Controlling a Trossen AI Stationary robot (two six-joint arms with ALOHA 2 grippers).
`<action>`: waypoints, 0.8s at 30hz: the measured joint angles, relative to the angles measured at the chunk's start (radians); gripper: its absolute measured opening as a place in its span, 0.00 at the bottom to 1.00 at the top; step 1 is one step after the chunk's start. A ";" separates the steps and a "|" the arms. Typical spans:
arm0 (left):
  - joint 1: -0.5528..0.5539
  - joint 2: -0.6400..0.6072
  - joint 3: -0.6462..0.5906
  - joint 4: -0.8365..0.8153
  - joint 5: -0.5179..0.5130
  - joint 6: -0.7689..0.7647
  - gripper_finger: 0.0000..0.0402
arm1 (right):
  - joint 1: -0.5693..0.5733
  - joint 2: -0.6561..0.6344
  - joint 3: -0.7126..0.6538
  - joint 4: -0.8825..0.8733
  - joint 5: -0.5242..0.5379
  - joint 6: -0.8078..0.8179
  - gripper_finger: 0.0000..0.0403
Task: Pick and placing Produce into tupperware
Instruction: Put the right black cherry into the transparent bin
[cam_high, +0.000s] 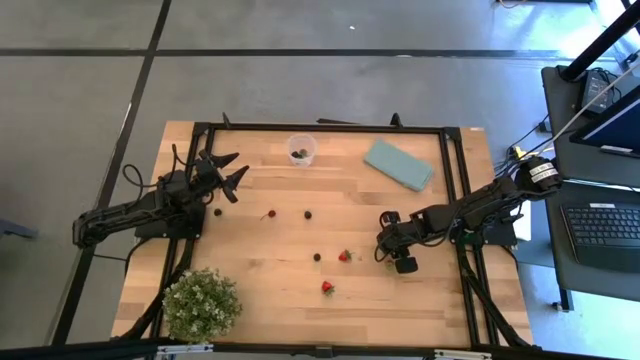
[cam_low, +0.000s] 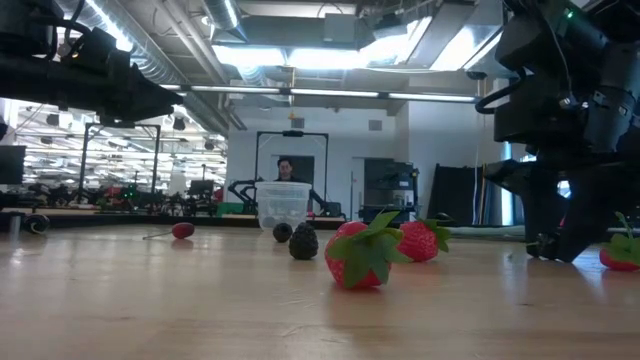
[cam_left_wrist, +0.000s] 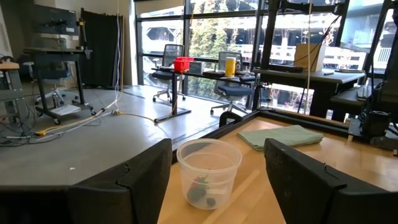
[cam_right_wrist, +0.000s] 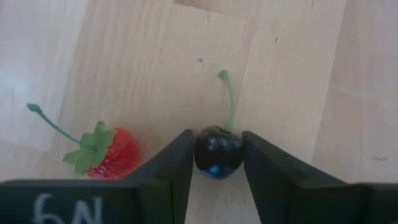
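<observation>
Dark cherry, green stem; red strawberry

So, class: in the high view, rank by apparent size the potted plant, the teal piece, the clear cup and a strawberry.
1. Potted plant
2. Teal piece
3. Clear cup
4. Strawberry, smallest by far

From my seat the wooden table carries the clear tupperware at twelve o'clock, a teal cloth at one, scattered produce mid-table, and a potted plant at seven.
</observation>
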 joint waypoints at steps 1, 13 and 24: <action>0.000 0.000 0.000 0.000 0.000 0.000 0.62 | 0.000 0.000 0.000 0.000 0.000 0.000 0.33; 0.000 0.000 0.000 0.000 0.000 0.000 0.62 | -0.009 -0.001 0.000 0.000 -0.004 0.051 0.29; 0.000 0.000 0.000 0.000 0.000 -0.001 0.62 | -0.303 -0.034 0.254 -0.018 0.016 -0.104 0.29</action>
